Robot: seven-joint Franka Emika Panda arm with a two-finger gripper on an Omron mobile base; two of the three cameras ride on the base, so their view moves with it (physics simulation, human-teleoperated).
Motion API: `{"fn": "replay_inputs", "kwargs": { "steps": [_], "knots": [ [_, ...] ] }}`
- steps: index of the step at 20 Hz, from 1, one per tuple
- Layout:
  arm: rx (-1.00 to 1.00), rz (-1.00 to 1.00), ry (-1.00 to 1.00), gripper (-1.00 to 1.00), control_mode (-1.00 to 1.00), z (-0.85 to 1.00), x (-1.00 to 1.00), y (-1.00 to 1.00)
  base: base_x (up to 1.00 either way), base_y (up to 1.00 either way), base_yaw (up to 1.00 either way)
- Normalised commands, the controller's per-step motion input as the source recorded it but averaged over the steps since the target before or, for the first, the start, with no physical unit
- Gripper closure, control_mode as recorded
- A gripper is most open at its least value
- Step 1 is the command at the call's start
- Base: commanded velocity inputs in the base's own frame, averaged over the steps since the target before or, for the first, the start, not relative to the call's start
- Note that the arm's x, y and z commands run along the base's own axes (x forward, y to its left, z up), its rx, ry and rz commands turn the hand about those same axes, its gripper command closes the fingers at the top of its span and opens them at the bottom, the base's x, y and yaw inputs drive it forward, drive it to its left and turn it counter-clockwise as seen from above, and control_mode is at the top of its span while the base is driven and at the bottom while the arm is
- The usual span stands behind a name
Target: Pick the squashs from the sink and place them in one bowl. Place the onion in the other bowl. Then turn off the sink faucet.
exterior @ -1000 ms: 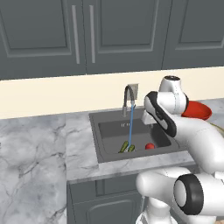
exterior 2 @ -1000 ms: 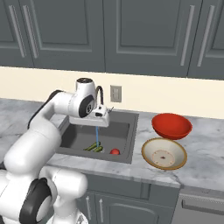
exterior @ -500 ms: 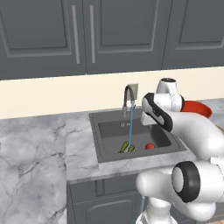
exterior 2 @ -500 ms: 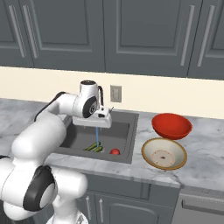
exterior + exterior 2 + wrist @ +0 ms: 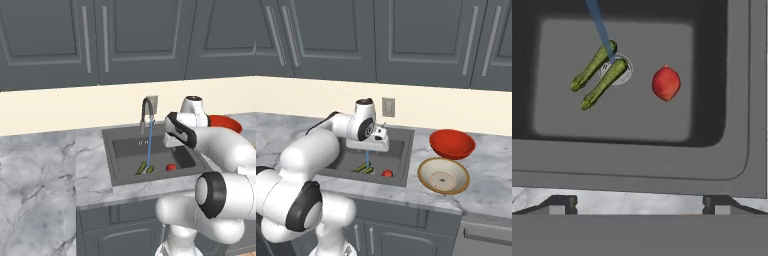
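Swinging out over the sink (image 5: 732, 165), gripper (image 5: 640, 202) wide and empty; squashs (image 5: 598, 75), onion (image 5: 666, 83) still unpicked

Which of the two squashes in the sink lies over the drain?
The squash closer to the onion in the hand view: its upper end rests on the round drain ring. The other squash lies beside it, off the ring.
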Motion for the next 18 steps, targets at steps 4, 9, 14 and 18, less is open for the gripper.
{"fn": "replay_inputs", "kwargs": {
  "steps": [4, 9, 14, 18],
  "knots": [
    [0.01, 0.00, 0.00, -1.00, -1.00, -0.15, 0.31, -0.12, 0.00, 0.00, 0.00],
    [0.00, 0.00, 0.00, -1.00, -1.00, -0.19, 0.39, -0.04, 0.00, 0.00, 0.00],
    [0.00, 0.00, 0.00, -1.00, -1.00, -0.26, 0.29, -0.10, 0.00, 0.00, 0.00],
    [0.00, 0.00, 0.00, -1.00, -1.00, -0.27, 0.25, -0.15, 0.00, 0.00, 0.00]
  ]
}}
